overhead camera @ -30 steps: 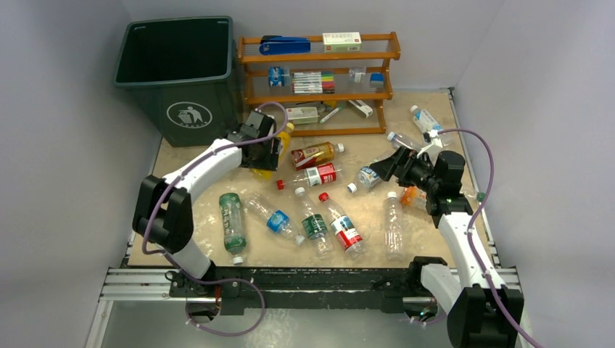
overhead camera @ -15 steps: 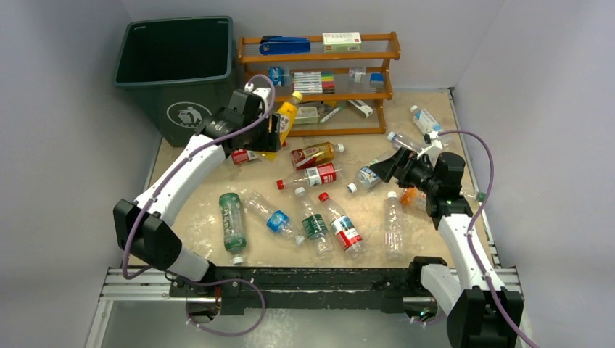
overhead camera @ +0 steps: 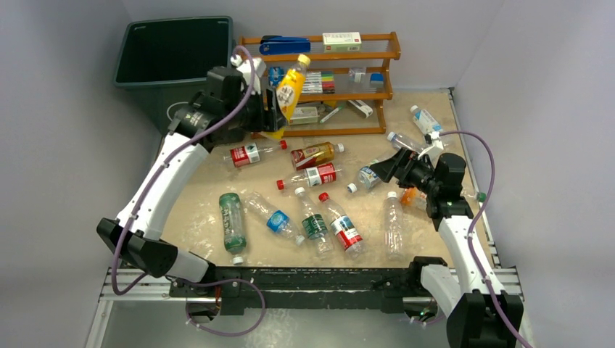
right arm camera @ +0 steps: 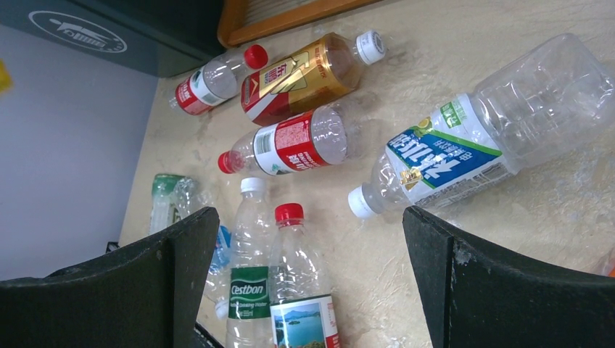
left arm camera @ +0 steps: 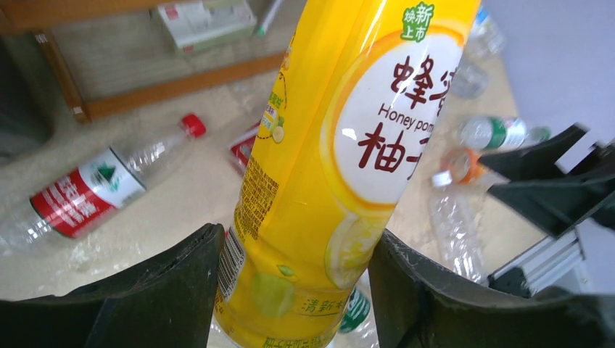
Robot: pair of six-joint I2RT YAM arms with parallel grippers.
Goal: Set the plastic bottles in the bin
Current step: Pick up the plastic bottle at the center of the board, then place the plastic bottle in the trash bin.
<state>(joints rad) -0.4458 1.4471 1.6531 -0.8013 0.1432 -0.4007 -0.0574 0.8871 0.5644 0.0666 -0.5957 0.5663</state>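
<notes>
Yellow bottle (overhead camera: 290, 90) in left claw (left arm camera: 296, 243), bin (overhead camera: 178, 20) at 10 o'clock of it
Bottle off the bench (overhead camera: 207, 192), cap toward 1 o'clock, label "Honey pom…"; claw clamped on its lower body. Right claw (right arm camera: 310, 214) wide apart, empty, clear bottle (right arm camera: 464, 145) at its 2 o'clock; left arm nearer bin

Wooden rack (overhead camera: 348, 55) with blue stapler (overhead camera: 284, 45), markers (overhead camera: 317, 81)

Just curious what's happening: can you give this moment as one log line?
left claw: shut on yellow bottle, aloft, not yet over bin | right claw: open by blue-labelled bottle
</notes>
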